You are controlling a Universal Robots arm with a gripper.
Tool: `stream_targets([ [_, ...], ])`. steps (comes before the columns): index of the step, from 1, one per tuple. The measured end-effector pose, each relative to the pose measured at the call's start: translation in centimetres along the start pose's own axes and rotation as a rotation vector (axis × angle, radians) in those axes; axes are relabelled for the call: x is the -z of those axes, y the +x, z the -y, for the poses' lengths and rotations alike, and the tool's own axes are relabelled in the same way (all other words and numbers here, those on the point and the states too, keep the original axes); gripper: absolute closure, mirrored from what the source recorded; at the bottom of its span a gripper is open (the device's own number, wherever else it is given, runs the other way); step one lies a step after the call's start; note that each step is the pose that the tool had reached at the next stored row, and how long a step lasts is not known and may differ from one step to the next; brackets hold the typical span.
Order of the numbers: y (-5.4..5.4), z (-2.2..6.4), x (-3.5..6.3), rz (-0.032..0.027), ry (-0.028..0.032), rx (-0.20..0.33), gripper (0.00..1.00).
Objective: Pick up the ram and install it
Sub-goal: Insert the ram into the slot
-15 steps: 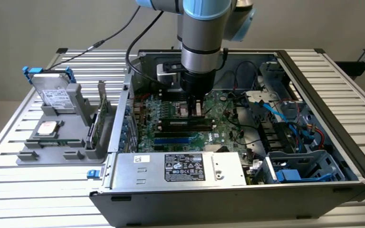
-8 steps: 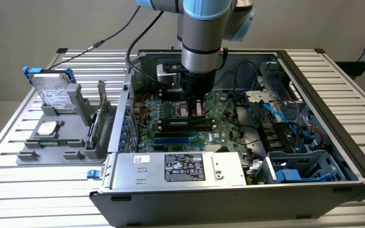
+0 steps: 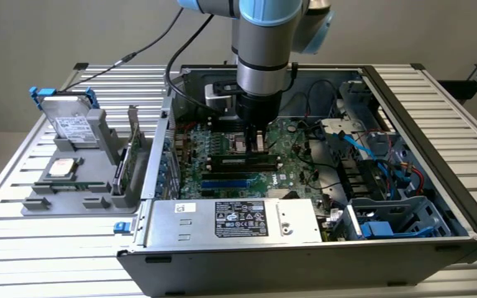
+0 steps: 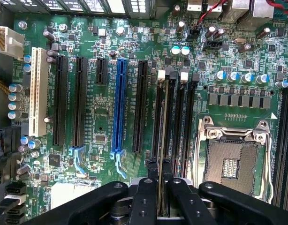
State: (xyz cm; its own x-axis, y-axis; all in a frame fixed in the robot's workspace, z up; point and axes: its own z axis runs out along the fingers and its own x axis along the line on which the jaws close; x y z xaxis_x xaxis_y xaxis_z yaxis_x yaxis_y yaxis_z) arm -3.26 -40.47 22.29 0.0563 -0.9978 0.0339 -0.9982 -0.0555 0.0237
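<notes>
The fingers [image 4: 145,199] are clamped on the ram [image 4: 163,126], which stands edge-on along one of the black memory slots [image 4: 180,126] beside the CPU socket [image 4: 233,161]. Whether its edge touches the slot cannot be told.

Risks, as judged:
- A slight offset or tilt would jam the stick against the slot wall.
- A closed end latch [image 4: 161,74] would block seating.
- Excess force could flex the motherboard [image 4: 97,117].

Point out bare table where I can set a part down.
Free: the table in front of the grey tray, and its strip beyond the case on the exterior view's right. Crowded: inside the case, where the tool grips the ram.
</notes>
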Motion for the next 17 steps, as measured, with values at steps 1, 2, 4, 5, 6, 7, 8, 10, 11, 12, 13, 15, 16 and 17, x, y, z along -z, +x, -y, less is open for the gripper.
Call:
stream_targets([
  [1, 0.02, 0.00, 0.00, 0.0000, 0.0000, 0.000, 0.86],
  [2, 0.05, 0.00, 0.00, 0.0000, 0.0000, 0.000, 0.86],
  [4, 0.08, 0.00, 0.00, 0.0000, 0.0000, 0.000, 0.86],
  [5, 0.08, 0.00, 0.00, 0.0001, 0.0000, 0.000, 0.86],
  [6, 0.08, 0.00, 0.00, 0.0000, 0.0000, 0.000, 0.86],
  [7, 0.09, 0.00, 0.00, 0.0000, 0.0000, 0.000, 0.86],
  [8, 0.11, 0.00, -0.01, 0.0000, 0.0000, 0.000, 0.86],
  [10, 0.12, 0.00, -0.03, 0.0000, 0.0000, 0.000, 0.86],
  [11, 0.12, -0.01, -0.04, -0.0002, -0.0001, 0.000, 0.86],
  [12, 0.12, -0.01, -0.04, -0.0003, -0.0001, 0.000, 0.86],
  [13, 0.12, 0.00, -0.05, -0.0002, -0.0001, 0.000, 0.86],
  [15, 0.12, 0.00, -0.11, 0.0002, 0.0001, 0.000, 0.86],
  [16, 0.13, 0.00, -0.13, 0.0001, 0.0000, 0.000, 0.86],
  [17, 0.13, 0.00, -0.13, 0.0000, 0.0000, 0.000, 0.86],
])
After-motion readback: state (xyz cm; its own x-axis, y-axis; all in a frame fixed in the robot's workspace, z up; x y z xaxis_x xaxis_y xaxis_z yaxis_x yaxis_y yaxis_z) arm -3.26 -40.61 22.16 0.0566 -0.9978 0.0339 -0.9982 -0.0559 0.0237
